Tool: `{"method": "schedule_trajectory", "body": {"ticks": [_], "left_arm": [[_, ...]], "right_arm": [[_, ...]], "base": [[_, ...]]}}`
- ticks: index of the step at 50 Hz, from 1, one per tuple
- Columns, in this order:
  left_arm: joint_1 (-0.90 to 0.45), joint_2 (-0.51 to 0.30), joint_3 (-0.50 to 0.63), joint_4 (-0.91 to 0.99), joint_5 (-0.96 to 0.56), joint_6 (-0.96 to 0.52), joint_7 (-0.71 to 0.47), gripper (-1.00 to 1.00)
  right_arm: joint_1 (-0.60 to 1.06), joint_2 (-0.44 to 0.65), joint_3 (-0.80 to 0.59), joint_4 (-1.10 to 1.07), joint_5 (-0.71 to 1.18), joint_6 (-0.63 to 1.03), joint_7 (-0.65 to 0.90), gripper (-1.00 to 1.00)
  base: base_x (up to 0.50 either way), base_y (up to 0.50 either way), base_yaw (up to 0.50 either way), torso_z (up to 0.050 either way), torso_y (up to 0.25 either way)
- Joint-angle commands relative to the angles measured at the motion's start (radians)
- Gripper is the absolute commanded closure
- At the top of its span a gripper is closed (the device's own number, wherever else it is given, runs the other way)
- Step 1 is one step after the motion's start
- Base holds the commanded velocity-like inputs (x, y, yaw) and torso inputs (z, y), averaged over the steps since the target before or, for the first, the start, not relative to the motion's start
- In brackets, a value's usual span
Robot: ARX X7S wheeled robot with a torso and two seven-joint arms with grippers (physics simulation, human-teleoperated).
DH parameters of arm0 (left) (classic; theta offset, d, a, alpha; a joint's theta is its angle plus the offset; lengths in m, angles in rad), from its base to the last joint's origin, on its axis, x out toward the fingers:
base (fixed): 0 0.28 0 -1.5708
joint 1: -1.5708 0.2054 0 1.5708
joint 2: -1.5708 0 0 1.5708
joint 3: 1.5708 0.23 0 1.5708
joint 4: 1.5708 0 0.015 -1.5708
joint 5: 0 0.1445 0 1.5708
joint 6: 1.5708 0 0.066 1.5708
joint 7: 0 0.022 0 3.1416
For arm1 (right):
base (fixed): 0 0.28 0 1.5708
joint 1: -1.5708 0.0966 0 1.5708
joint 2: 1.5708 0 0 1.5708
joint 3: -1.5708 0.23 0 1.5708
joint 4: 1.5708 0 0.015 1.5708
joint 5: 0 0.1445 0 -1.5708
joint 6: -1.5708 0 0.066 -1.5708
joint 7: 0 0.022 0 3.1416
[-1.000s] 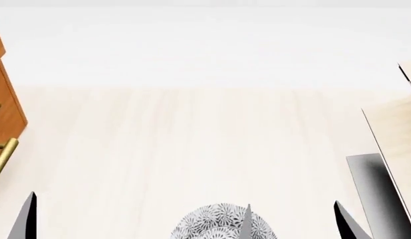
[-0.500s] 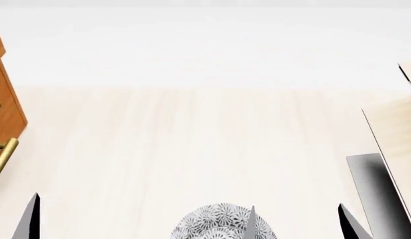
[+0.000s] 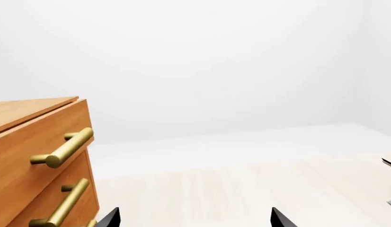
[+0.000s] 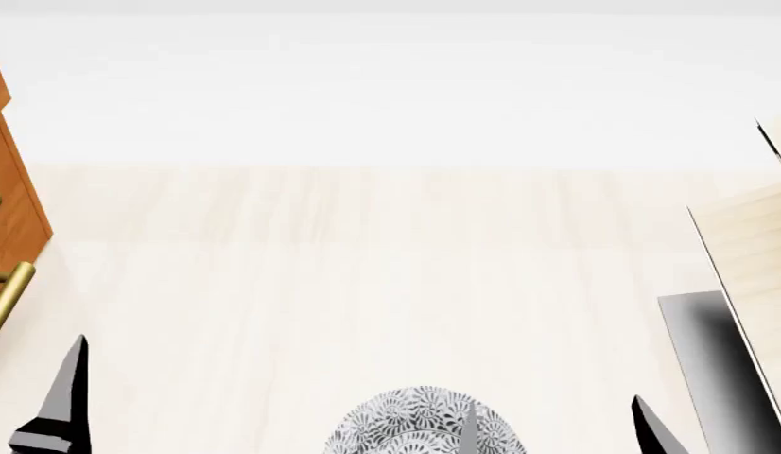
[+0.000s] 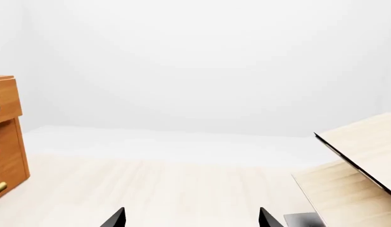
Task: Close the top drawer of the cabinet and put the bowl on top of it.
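Top drawer lies ahead and to the outer side of the left gripper [image 3: 194,218]

The top drawer [image 3: 31,151], its brass handle [image 3: 63,147] level, is nearer the empty, wide-spread left gripper; the bowl [image 4: 423,423] sits just inboard of the right gripper [image 5: 192,218], likewise spread, nothing held.

Bright, even, diffuse light fills every view, with no single source evident. The white wall and far floor wash out into near glare. Shadows are scarce: the cabinet [image 3: 38,156] shows a slightly darker front beside the left pincer [image 3: 194,218], and a grey gradient darkens the panel [image 4: 712,364] just beyond the right pincer [image 4: 555,430]. Edges render crisp, without blur or lens distortion.
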Motion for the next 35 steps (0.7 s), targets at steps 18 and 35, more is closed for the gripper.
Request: {"method": "schedule_trajectory", "body": {"ticks": [18,35], "left_arm": [[-0.131,0.059,-0.001,-0.134,-0.087,-0.066,0.099,-1.0],[-0.148,0.114,-0.002,-0.291,-0.067,-0.04,0.18,-1.0]], "right_arm": [[-0.018,0.009,-0.016,0.001,-0.027,-0.014,-0.004,-1.0],[-0.037,0.015,-0.025,0.024,-0.045,-0.042,-0.015,-1.0]], "base": [[0.0,0.0,0.0,0.0,0.0],[0.0,0.0,0.0,0.0,0.0]]}}
